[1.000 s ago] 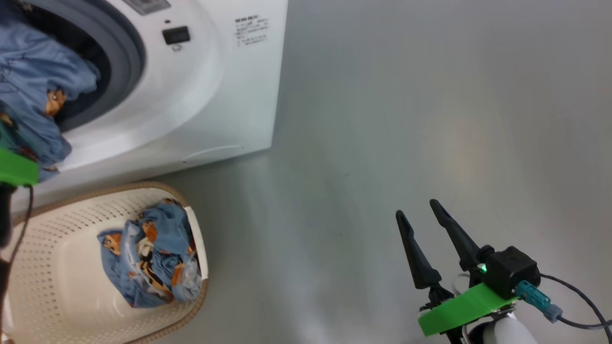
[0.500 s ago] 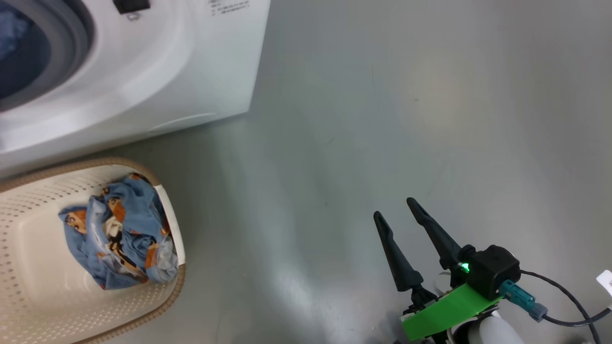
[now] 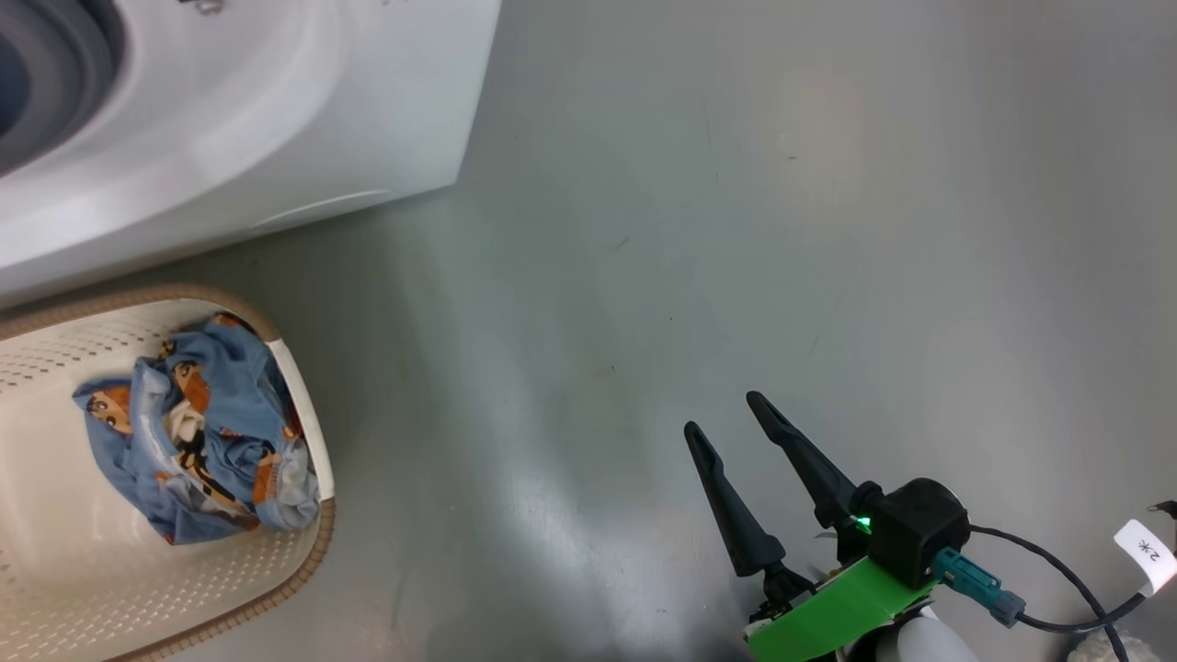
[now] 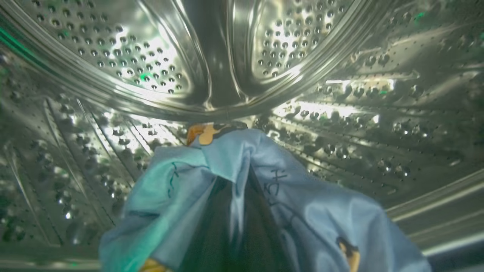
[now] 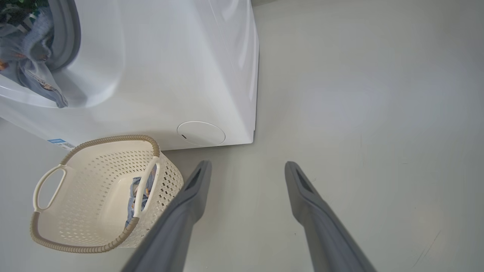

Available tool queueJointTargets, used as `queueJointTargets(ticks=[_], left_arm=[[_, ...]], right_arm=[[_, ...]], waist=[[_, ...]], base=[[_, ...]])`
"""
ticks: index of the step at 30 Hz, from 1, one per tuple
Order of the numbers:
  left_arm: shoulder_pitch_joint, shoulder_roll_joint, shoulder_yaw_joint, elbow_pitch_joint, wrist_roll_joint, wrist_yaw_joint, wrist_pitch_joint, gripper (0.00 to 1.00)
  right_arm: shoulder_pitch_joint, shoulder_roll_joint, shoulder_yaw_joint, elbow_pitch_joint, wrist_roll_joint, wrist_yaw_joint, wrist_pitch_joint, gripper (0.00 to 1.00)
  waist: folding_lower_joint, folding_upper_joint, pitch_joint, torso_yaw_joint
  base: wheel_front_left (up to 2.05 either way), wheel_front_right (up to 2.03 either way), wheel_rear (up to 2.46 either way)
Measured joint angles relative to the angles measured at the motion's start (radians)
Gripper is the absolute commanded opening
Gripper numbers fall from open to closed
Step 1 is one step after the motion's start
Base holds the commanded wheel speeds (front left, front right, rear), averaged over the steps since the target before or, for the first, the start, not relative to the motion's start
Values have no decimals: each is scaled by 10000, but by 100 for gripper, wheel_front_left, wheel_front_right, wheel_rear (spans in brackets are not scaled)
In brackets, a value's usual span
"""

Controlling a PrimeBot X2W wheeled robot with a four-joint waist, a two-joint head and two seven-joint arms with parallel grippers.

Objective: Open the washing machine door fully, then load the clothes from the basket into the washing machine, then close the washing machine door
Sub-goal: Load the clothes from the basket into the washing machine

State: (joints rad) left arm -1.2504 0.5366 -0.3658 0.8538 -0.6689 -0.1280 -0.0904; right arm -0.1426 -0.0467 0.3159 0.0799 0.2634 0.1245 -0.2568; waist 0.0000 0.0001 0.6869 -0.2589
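Gripping a light blue garment (image 4: 310, 211), the left end effector (image 4: 244, 189) is clamped together on the fabric inside the perforated steel drum (image 4: 227, 56). The garment drapes over both dark fingers, with its long axis running along them toward the drum's rear wall. An orange-brown print shows at the far fold. In the right wrist view, blue fabric hangs out over the grey gasket (image 5: 68, 30) at the mouth of the washing machine (image 5: 170, 75). The basket (image 3: 92, 588) stands on the grey floor (image 3: 736, 184) just in front of the machine. Its long axis runs handle to handle, roughly parallel to the machine's front face. It is cream-white and perforated, with a brown woven-look rim. The remaining clothes (image 3: 198, 432) lie bunched against the basket's right end, touching the wall below the white handle. They are blue with orange-brown cartoon animals and a little white lining. The right end effector (image 3: 723, 413) hangs over bare floor, well apart from the basket. Its two fingers stand apart, hold nothing, and point up and slightly left in the head view. Compared with one second ago, the whole head picture has shifted, which is a camera move. Machine and basket now sit further left in that view, the bundle keeps its place in the basket, and the right fingers keep the same spread. A white tag (image 3: 1145, 552) has entered at the right edge.
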Motion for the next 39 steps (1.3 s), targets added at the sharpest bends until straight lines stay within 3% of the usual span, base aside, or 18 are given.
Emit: queueJointTargets(ticks=[4, 9, 15, 16, 17, 39], left_arm=[[-374, 209, -228, -336, 359, 0, -1244, 0], [-457, 378, -385, -1028, 508, 0, -1628, 0], [-375, 571, 610, -2661, 1131, 0, -1662, 0], [-253, 569, 725, -2784, 1210, 0, -1662, 40], [-115, 543, 840, -2840, 1298, 0, -1662, 100], [1538, -257, 1051, -3124, 980, 0, -1662, 100]], right_arm=[[0, 0, 100, -40, 42, 0, 0, 100], [-1, 0, 230, -56, 213, 0, 0, 100], [-30, 2, 245, -136, 215, 0, 0, 100], [-34, 2, 240, -134, 215, 0, 0, 100], [-35, 2, 226, -128, 215, 0, 0, 100], [-496, -12, -355, 328, 194, 0, 0, 100]], waist=[[0, 0, 163, -67], [0, 0, 299, -139], [0, 0, 471, -182], [0, 0, 465, -173], [0, 0, 451, -158], [0, 0, -222, 702]], base=[[0, 0, 0], [0, 0, 0], [0, 0, 0], [0, 0, 0], [0, 0, 0], [0, 0, 0]])
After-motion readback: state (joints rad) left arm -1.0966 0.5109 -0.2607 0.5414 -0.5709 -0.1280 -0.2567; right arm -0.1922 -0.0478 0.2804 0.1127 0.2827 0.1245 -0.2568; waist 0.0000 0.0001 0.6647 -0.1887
